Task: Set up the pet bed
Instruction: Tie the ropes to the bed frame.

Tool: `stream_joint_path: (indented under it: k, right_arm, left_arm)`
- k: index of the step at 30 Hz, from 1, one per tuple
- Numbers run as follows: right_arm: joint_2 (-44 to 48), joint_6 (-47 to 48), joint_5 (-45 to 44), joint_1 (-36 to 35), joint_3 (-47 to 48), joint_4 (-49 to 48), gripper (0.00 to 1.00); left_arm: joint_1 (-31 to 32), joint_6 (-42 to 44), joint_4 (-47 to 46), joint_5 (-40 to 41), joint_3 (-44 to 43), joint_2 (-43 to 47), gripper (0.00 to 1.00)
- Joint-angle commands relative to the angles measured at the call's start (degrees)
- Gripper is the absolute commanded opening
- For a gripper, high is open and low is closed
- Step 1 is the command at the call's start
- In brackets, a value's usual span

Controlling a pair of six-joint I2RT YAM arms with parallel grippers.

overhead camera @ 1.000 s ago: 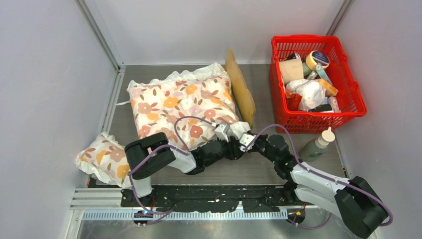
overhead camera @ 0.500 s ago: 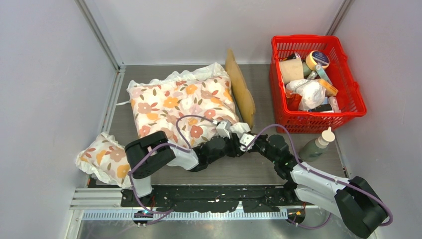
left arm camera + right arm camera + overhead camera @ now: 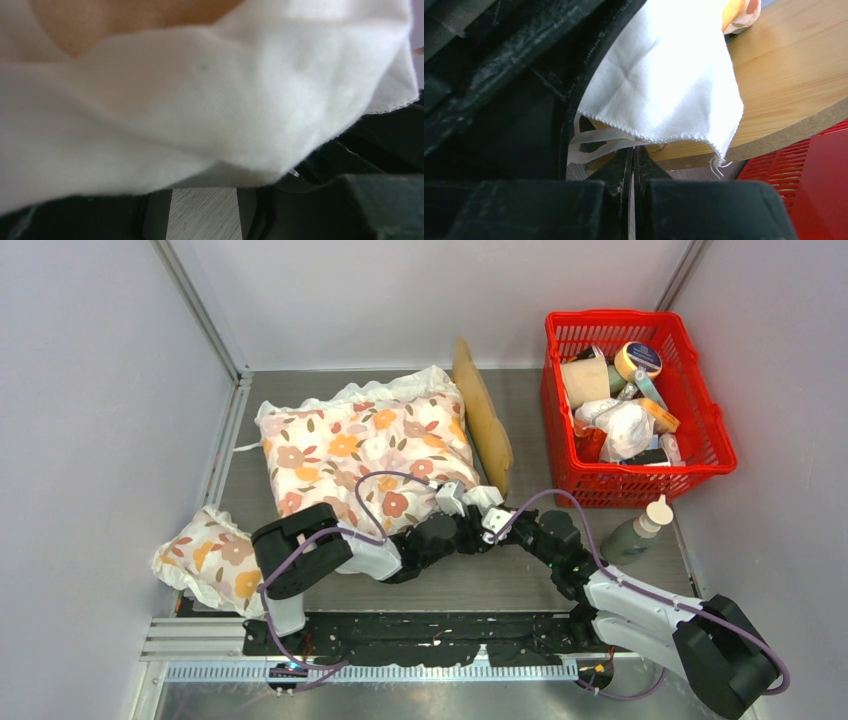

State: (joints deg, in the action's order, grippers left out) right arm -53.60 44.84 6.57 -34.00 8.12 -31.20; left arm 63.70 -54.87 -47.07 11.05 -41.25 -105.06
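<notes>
The pet bed shows only its light-wood scalloped headboard [image 3: 482,425], standing on edge at the right of the big floral cushion [image 3: 365,450]. The cushion hides the bed's grey surface. The headboard also shows in the right wrist view [image 3: 789,95]. My left gripper [image 3: 470,510] is at the cushion's near right corner; its jaws stand apart [image 3: 204,195] with the white cover fabric [image 3: 200,110] draped over them. My right gripper [image 3: 497,523] sits right beside it. Its fingers are closed [image 3: 634,150], pinching a thin white tie strip [image 3: 599,142] of the cover below the white corner flap [image 3: 664,85].
A red basket [image 3: 722,445] full of several items stands at the back right, close to the headboard. A bottle with a white cap [image 3: 640,525] stands on the table to the right of my right arm. A small floral pillow [image 3: 205,558] lies at the near left edge.
My left gripper has shifted slightly back toward the cushion's white corner, closer to the right gripper. The right arm and cushion have barely moved.
</notes>
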Motion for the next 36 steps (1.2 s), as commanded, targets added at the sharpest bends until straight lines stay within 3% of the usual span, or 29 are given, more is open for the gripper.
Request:
stream_joint_path:
  k: [1, 5, 11, 14, 20, 36]
  right_arm:
    - [1.25, -0.11, -1.19, 0.73, 0.32, -3.42, 0.05]
    - [1.01, -0.15, -1.13, 0.72, 0.23, -3.56, 0.05]
    - [0.63, -0.28, -0.77, 0.69, 0.14, -3.67, 0.05]
    - [0.67, -0.40, -0.67, 0.69, 0.08, -3.72, 0.05]
    - [0.50, -0.84, -1.05, 0.68, 0.01, -4.08, 0.05]
    - [-2.28, -3.29, -9.40, 1.07, 1.37, 0.07, 0.05]
  left_arm:
    - [-1.05, -1.92, 4.12, 3.82, -1.97, -0.37, 0.49]
    - [-1.09, -2.83, 3.70, 4.36, -2.10, -0.58, 0.43]
    - [-1.27, -3.22, 2.67, 4.55, -2.82, -1.33, 0.46]
    - [-1.56, -3.07, 2.39, 4.22, -3.14, -1.82, 0.42]
    - [-1.85, -3.46, -0.74, 2.71, -0.43, -0.74, 0.00]
    - [-1.81, -1.04, 3.66, 0.21, 4.30, 6.51, 0.00]
